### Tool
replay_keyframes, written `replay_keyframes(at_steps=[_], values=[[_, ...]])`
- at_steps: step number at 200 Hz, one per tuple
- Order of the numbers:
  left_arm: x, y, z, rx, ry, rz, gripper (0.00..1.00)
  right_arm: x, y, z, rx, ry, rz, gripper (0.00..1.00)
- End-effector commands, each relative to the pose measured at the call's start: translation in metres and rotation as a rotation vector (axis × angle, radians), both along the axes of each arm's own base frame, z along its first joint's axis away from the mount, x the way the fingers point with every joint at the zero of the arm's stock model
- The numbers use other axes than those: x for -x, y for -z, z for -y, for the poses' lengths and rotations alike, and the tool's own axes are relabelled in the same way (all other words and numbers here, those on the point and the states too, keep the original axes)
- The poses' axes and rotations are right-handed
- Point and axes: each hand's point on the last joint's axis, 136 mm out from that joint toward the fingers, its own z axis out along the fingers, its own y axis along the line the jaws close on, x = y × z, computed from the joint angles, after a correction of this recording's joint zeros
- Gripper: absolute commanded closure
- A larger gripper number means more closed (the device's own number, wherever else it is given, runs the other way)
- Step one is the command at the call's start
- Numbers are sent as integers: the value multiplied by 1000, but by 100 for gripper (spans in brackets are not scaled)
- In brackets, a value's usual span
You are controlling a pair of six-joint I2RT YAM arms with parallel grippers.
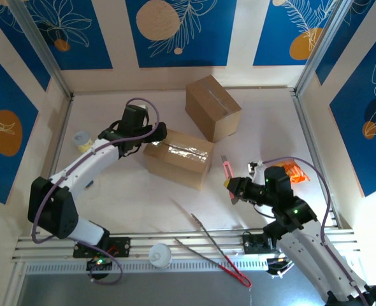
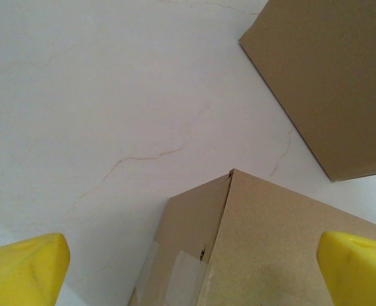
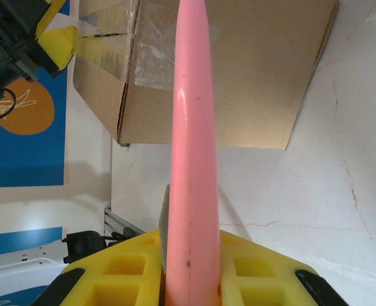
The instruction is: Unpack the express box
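Observation:
The express box (image 1: 178, 156) is a brown carton sealed with clear tape, lying mid-table. My left gripper (image 1: 151, 137) hovers at its left end, open, its yellow fingertips (image 2: 22, 268) either side of the box's corner (image 2: 271, 255) without touching. My right gripper (image 1: 234, 187) sits to the right of the box, shut on a pink utility knife (image 1: 227, 170). The knife's pink handle (image 3: 193, 146) rises between the yellow fingers (image 3: 252, 274) and points at the box's side (image 3: 252, 76), a narrow grey blade edge beside it.
A second brown box (image 1: 212, 107) stands behind the first, close to it (image 2: 328, 83). An orange packet (image 1: 294, 171) lies right, a small yellowish roll (image 1: 81, 140) left. Red-tipped tongs (image 1: 216, 248) and a white cup (image 1: 160, 255) lie at the near rail.

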Motion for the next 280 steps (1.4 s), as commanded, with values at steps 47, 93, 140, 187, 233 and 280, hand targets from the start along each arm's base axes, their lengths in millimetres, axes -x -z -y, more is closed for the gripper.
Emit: replay_keyframes(at_steps=[47,93,140,187,233,280], values=[[8,39,-3,-16,-38,-66,2,0,-1,-2,-11,-2,4,100],[21,60,-1,-37,-36,-114,4,1,-6,-1,-13,0,-2,100],[44,86,-8,-84,-57,-178,5,6,-14,-3,-29,1,-79,100],[59,102,-20,-126,-93,-212,5,11,-30,-14,-54,-64,-129,100],[64,107,-23,-136,-101,-234,5,18,-48,-26,-67,-149,-163,100],[65,111,-25,-135,-112,-230,4,14,-42,-34,-71,-154,-153,100]])
